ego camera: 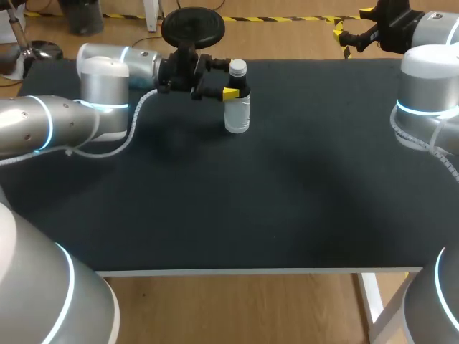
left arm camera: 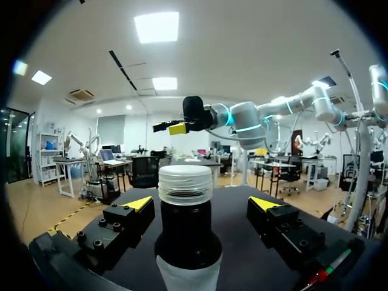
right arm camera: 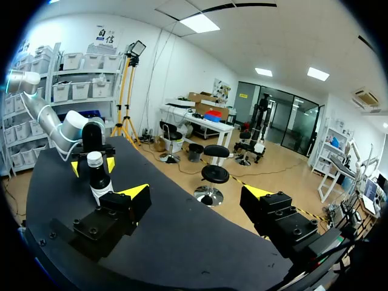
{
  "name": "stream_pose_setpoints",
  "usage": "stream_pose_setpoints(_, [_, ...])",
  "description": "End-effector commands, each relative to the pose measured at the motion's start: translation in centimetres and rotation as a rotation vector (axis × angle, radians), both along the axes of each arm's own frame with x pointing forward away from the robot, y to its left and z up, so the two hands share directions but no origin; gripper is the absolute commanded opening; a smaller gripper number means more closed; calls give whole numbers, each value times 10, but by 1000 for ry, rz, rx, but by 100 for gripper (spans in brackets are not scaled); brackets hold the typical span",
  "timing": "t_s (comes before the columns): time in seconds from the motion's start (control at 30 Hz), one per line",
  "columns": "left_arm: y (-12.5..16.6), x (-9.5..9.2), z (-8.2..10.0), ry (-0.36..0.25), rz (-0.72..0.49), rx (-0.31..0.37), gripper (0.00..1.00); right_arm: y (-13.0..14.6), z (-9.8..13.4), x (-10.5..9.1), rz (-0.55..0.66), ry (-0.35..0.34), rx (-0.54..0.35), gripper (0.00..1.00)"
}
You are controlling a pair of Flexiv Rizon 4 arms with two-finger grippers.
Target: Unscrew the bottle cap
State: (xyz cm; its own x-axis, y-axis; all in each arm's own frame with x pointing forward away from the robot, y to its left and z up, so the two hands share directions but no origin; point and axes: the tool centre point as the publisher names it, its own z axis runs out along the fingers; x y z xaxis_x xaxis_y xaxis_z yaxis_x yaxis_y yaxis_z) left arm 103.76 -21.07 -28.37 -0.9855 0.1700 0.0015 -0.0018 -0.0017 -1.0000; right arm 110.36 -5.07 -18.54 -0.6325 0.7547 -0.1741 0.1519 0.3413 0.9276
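label: white wrap round bottle below dark neck, print too small to read
left tool (left arm camera: 201,203): wide open, fingers either side of bottle, gaps both sides, gripping nothing
right tool (right arm camera: 197,194): open, empty, well apart from bottle
bottle: upright on bench (ego camera: 287,201), far side, long axis vertical, cap up

Robotics lab: left arm (ego camera: 43,122), right arm (ego camera: 427,100), black table (ego camera: 251,208).

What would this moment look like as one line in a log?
left gripper: open, either side of bottle | right gripper: open, away | cap: on | bottle upright on table
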Motion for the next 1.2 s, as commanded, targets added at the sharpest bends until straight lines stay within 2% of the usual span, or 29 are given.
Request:
stream_pose_setpoints(0.03, [-2, 6, -3, 2, -15, -2, 100, 0, 0, 0, 0, 2, -1, 100])
stream_pose_setpoints(1.2, [-8, 8, -2, -1, -27, 4, 99, 0, 0, 0, 0, 2, -1, 100])
